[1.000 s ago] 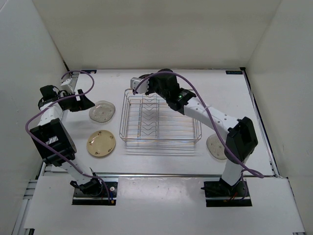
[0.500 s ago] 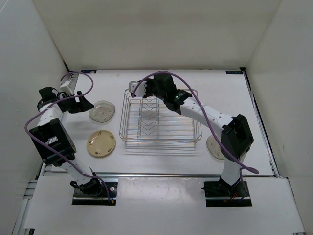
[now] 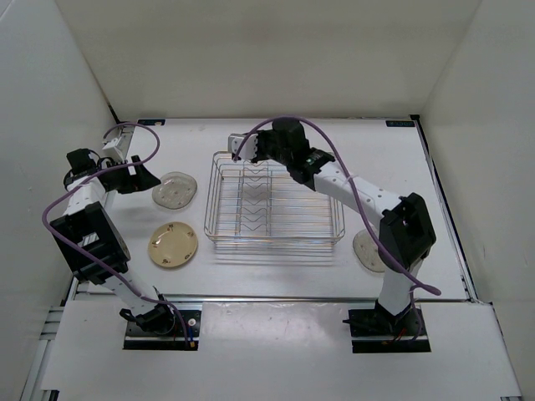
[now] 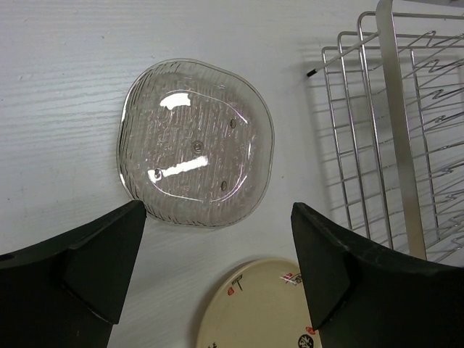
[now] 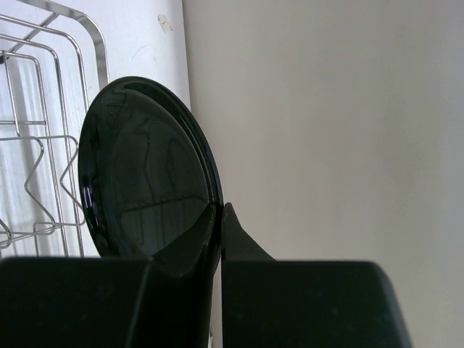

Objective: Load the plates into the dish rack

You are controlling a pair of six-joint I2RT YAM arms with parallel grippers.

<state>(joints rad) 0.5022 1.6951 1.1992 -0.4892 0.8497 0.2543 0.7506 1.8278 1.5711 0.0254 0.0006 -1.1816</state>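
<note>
The right tool is clenched on the upper rim of the glossy black round plate, holding it on edge above the far left corner of the silver wire dish rack. The pinch takes only a thin bite of a slick rim, so the plate could pivot or slip free if it knocks a wire. If it is lowered off line with the zigzag prongs, it could ride on top of them, tip flat, or drop outside the rack's far rim. Left of the rack, the left tool hangs released over a translucent greyish plate lying flat on the white table, with a cream speckled plate nearer the front. A second translucent plate lies by the rack's right front corner, partly under the right arm. No plate stands in the rack, so only the prongs themselves look likely to obstruct the way down.
</note>
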